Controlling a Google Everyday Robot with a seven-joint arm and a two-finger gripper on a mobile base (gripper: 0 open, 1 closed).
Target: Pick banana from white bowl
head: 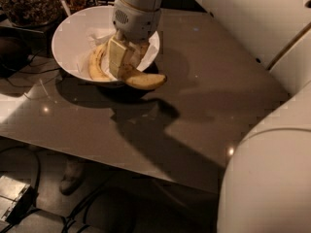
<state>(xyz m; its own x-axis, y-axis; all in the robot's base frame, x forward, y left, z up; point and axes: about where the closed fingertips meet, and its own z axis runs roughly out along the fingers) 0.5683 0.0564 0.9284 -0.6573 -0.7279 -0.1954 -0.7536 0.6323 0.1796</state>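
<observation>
The white bowl [65, 35] stands at the table's far left, lined with crumpled white paper. My gripper [127, 64] reaches down into its right half and is shut on the plump, speckled banana [144, 80]. The banana's free end sticks out to the right over the bowl's front rim; its other end is hidden behind the fingers [116, 57]. A thinner, curved banana [96, 64] lies in the bowl just left of the gripper.
The brown table [209, 86] stretches to the right of the bowl and in front of it. A dish of dark brown stuff [24, 4] stands at the far left. My white arm [272, 178] fills the right side. Cables and a box [12, 198] lie on the floor.
</observation>
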